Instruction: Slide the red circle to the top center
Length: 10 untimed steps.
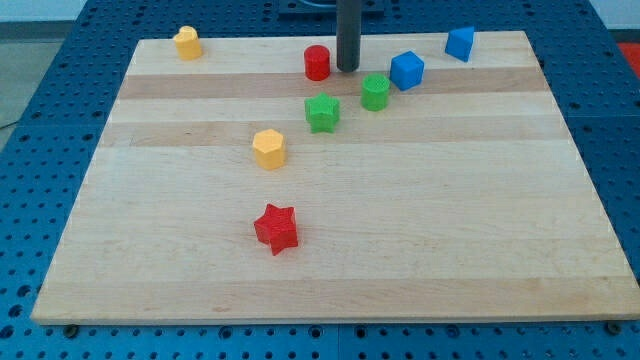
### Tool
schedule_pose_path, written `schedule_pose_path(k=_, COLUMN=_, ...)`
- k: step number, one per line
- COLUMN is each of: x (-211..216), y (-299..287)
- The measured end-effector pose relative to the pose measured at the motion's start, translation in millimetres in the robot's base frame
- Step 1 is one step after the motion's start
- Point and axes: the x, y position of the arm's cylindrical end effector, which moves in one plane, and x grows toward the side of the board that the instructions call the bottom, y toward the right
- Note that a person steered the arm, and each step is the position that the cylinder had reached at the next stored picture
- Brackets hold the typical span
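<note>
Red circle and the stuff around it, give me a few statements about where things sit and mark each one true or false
1. My tip stands just to the view's right of the red circle. True.
2. The red circle lies near the view's bottom edge of the board. False: it sits near the top edge, about centre; the red star is the lower red block.
3. Two blue blocks lie to the view's right of my tip. True: one blue block beside the green cylinder, another blue block nearer the top right.
4. The green star touches the red circle. False: it lies apart, below it.
5. Both yellow blocks sit at the top left corner. False: one yellow block does; the other yellow block is mid-board.
</note>
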Motion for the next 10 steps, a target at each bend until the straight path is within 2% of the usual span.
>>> schedule_pose_path(k=1, x=24, y=-13)
schedule_pose_path(k=2, x=29, y=-61)
schedule_pose_path(k=3, x=6, y=-85)
schedule_pose_path(k=4, x=-14, y=-90)
schedule_pose_path(k=6, x=40, y=-66)
schedule_pose_path(k=7, x=34, y=-39)
schedule_pose_path(k=8, x=5, y=-40)
schedule_pose_path(k=10, x=-3, y=-49)
